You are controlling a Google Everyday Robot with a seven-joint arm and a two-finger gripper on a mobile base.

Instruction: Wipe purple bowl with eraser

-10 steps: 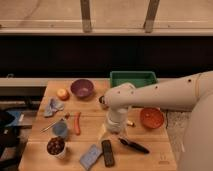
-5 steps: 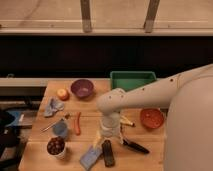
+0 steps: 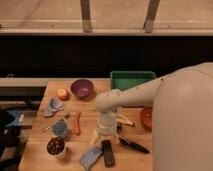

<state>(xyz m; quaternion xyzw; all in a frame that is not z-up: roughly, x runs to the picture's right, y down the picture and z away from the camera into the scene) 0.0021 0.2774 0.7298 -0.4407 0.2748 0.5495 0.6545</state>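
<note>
- Camera view: I have the gripper (image 3: 103,138) pointing down over the front of the wooden table (image 3: 90,107), just above and behind the small, flat, black rectangular eraser (image 3: 107,153).
- The jaws stand apart with nothing between them, and the eraser lies flat on the table, so I judge this to be the reach-and-grasp step, with no wiping begun.
- A blue-grey rectangular pad (image 3: 91,156) lies just left of the eraser, touching or nearly touching it. A black-handled tool (image 3: 133,145) lies just to its right.
- The round, dull purple bowl (image 3: 81,88) sits well apart at the back of the table, left of the green plastic bin (image 3: 132,79) and beside a small orange fruit (image 3: 62,94).
- Next, I need to lower the open jaws squarely over the eraser's narrow sides, clear of the pad and the tool, then close and lift.
- After that, the carry runs back and left to the purple bowl, passing the orange carrot-like stick (image 3: 77,123) and the small blue cup (image 3: 60,129).
</note>
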